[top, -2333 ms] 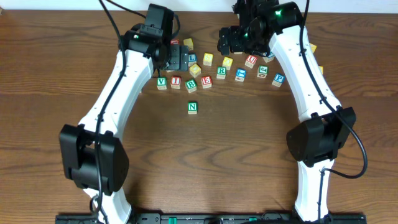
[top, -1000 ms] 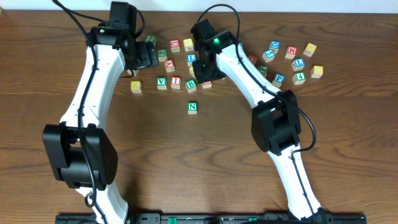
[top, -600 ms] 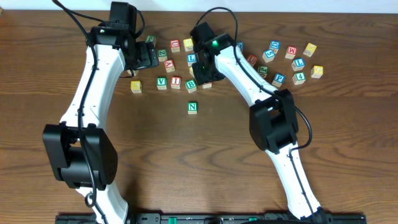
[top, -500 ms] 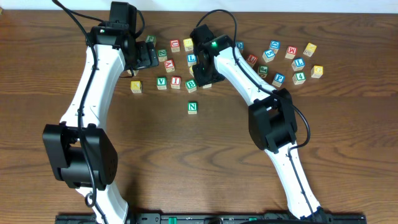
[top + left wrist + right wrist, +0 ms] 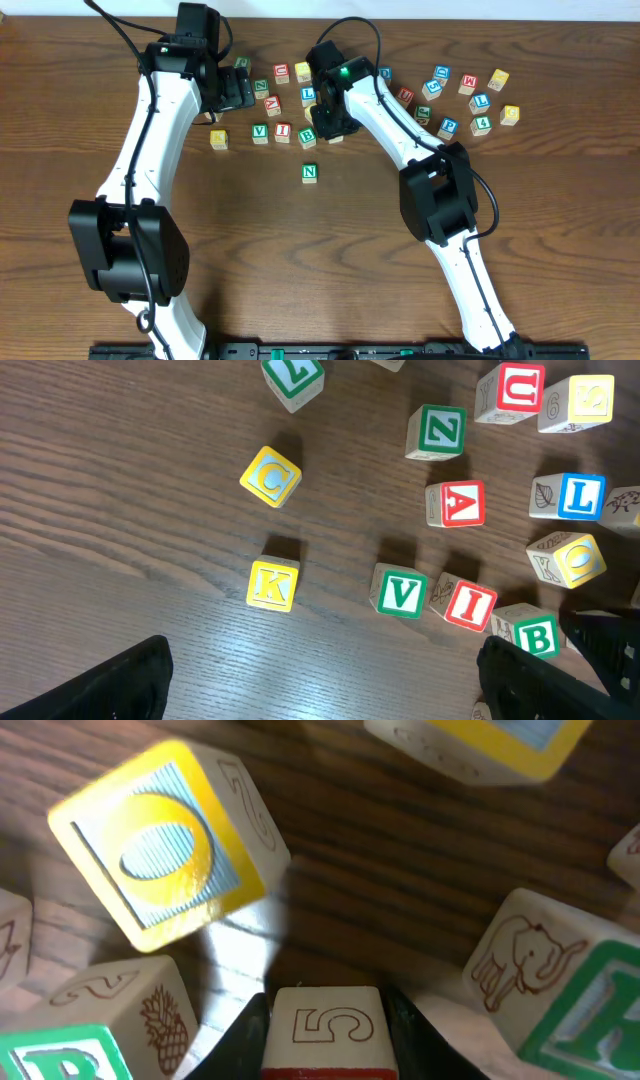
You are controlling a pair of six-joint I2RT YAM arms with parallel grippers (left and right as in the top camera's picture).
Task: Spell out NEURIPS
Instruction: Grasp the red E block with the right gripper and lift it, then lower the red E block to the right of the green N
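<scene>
**Tabletop** (image 5: 90,150): dark wood, with lettered wooden cubes scattered along its far half.

**My left end effector** (image 5: 320,670): fingers spread wide. It hung above the yellow K cube (image 5: 271,584) and the green V cube (image 5: 402,592), touching neither.

**My right end effector** (image 5: 322,1045): fingers pressed against two opposite sides of a red-rimmed cube (image 5: 322,1018). The cube's near face showed a 5. It sat in the cluster beside the yellow O cube (image 5: 160,860) and the green B cube (image 5: 307,137). I could not tell whether it was lifted.

**Green N cube** (image 5: 310,173): stood alone, nearer my base than the row and well apart from both end effectors.

**Red I cube** (image 5: 470,605): tilted, between the V and B cubes.

**Red U cube** (image 5: 520,387): lay beyond the red A cube (image 5: 460,504).

**Blue P cube** (image 5: 449,127): lay off to my right, near the green 4 cube (image 5: 481,125).
</scene>
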